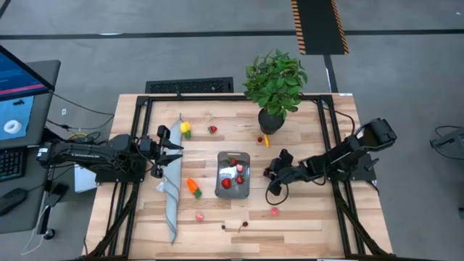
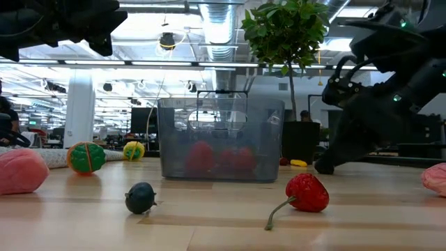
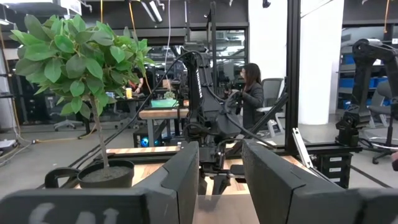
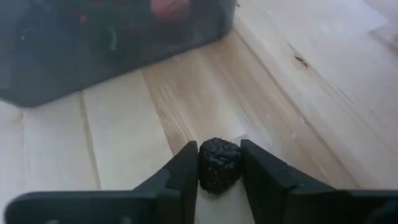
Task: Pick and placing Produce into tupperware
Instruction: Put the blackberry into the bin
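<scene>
Your right gripper (image 4: 219, 167) is clenched on a dark berry (image 4: 219, 164) beside the tupperware (image 1: 233, 175); next lift it over the rim, left gripper (image 1: 171, 151) waits part-open, empty.

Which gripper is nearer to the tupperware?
The right gripper: it sits just beside the tupperware, closed on a dark berry. The left gripper waits farther off, over the grey cloth.
</scene>
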